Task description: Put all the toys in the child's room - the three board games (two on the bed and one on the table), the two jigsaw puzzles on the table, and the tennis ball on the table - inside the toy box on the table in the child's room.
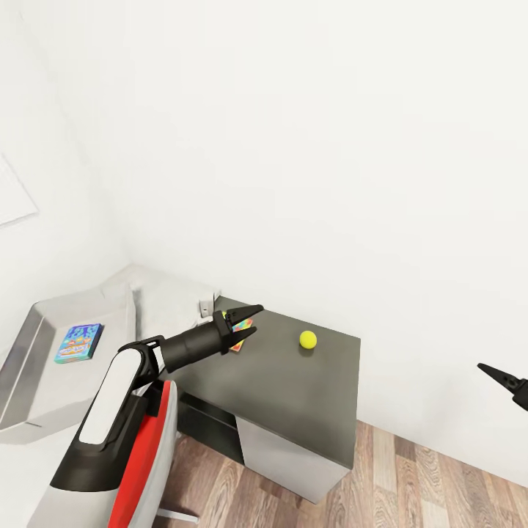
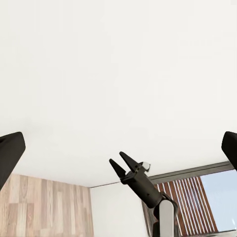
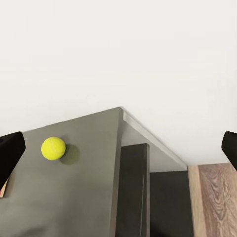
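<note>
while the left gripper [image 1: 248, 323] gapes above a puzzle [image 1: 237, 343], the tennis ball [image 1: 308, 339] rests nearby.

Child's bedroom in a home: white walls, wood floor [image 1: 440, 477], grey desk [image 1: 293, 396], toy box [image 1: 44, 367] holding a game [image 1: 78, 343], ball [image 1: 308, 339].

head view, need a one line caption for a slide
Left gripper open above a colourful puzzle on the dark desk, tennis ball nearby.

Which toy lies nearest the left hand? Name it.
The jigsaw puzzle, the thin multicolour square on the dark desk top right under the left hand. The tennis ball and the blue board game lie farther off.
</note>
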Controlling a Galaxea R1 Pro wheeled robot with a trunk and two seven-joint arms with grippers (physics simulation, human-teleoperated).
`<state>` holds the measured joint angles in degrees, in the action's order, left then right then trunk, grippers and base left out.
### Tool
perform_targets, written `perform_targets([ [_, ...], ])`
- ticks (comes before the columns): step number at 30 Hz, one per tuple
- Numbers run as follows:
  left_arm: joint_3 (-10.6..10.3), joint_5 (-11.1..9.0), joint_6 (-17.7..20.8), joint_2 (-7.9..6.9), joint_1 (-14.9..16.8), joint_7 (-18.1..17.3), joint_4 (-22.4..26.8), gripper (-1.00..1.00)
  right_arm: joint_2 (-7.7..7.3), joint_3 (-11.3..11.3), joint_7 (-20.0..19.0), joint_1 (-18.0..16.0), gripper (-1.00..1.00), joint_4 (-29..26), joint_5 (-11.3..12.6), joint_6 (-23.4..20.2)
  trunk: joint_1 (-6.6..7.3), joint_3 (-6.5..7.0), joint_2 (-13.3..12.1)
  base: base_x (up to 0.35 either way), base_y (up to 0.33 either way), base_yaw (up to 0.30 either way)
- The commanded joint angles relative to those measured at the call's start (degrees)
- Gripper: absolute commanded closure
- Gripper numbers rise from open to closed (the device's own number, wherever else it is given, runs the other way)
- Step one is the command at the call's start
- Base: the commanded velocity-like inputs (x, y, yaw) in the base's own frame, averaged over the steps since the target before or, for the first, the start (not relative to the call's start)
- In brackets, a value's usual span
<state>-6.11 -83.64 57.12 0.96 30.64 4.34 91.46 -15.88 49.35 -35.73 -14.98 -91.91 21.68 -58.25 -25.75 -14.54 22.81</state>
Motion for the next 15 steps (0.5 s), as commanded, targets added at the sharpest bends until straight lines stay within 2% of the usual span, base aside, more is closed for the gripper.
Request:
perform_targets([
  [1,0.04,-0.47,0.19,0.02,0.05,0.46,0.03,-1.0,0.0,0.1,-0.43,-0.08,-1.0,-0.02,-0.3,-0.29,-0.03,-0.11,0.11,0.0,0.0,0.0],
  [9,0.04,-0.47,0.19,0.03,0.06,0.58,0.03,-1.0,0.12,-0.23,-0.49,0.04,-1.0,-0.2,-0.19,-0.08,-0.03,-0.11,0.11,0.0,0.0,0.0],
  [15,0.04,-0.47,0.19,0.02,0.04,0.59,0.03,-1.0,0.05,-0.5,-3.48,0.32,-1.0,-0.27,-0.16,-0.02,-0.03,-0.11,0.11,0.0,0.0,0.0],
])
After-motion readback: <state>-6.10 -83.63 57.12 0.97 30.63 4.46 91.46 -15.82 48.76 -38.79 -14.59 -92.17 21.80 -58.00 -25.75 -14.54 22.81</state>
